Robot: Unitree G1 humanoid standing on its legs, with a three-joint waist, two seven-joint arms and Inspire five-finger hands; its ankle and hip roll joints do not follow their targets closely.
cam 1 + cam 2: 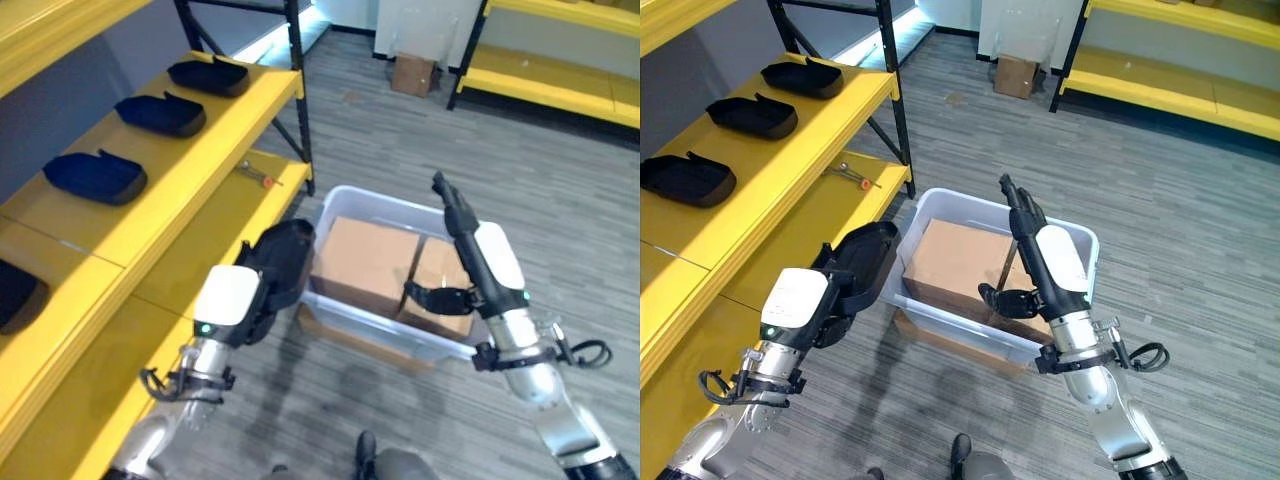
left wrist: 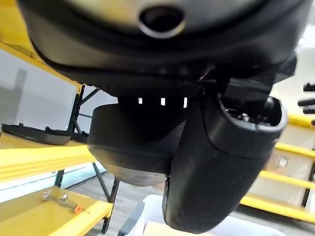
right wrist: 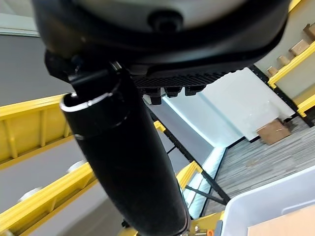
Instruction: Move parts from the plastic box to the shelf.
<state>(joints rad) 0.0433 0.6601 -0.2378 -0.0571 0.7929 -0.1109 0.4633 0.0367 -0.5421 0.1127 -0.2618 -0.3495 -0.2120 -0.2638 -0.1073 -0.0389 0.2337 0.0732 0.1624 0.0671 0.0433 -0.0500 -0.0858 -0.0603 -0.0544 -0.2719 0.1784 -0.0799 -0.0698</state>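
A clear plastic box [image 1: 378, 198] stands on the floor beside the yellow shelf [image 1: 215, 140] and holds two cardboard cartons [image 1: 365, 262]. My left hand [image 1: 256, 305] is shut on a black tray-shaped part [image 1: 285, 262], held in the air between the box's left rim and the shelf's lower level. In the left wrist view the same part [image 2: 135, 155] sits behind the thumb [image 2: 216, 167]. My right hand [image 1: 462, 225] is raised over the box's right side, its fingers straight and pointing away, its thumb [image 1: 436, 297] spread, holding nothing. Several like black parts [image 1: 95, 175] lie on the shelf's upper level.
A small tool with an orange handle [image 1: 262, 177] lies on the lower shelf level. A black shelf post [image 1: 300, 100] stands near the box's far left corner. A second yellow rack [image 1: 560, 75] and a cardboard carton [image 1: 412, 73] stand across the floor.
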